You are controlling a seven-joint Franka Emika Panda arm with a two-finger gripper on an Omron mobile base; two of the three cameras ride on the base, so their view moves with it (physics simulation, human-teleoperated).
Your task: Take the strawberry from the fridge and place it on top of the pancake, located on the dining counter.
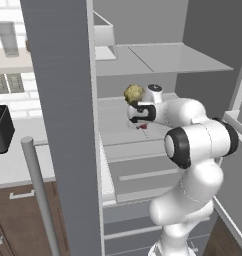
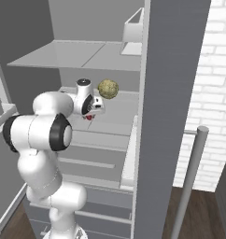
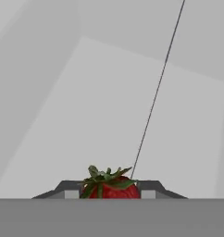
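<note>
The strawberry (image 3: 109, 187), red with a green leafy cap, sits between my two dark fingertips at the bottom of the hand view. My gripper (image 3: 109, 192) is shut on the strawberry. In the base views the hand is inside the open fridge (image 1: 63, 100), just above a pale grey shelf (image 1: 113, 120), and a speck of red strawberry (image 1: 141, 126) shows under the hand. From the right the strawberry (image 2: 89, 116) hangs below the gripper (image 2: 90, 115). The pancake and the dining counter are out of view.
A lumpy yellowish-green ball (image 2: 108, 88) rests on the same shelf right beside my hand. Another shelf (image 2: 82, 56) lies above, with a pale box (image 2: 132, 32) on it. The open fridge door (image 2: 171, 102) with its bar handle (image 2: 189, 177) stands at the side.
</note>
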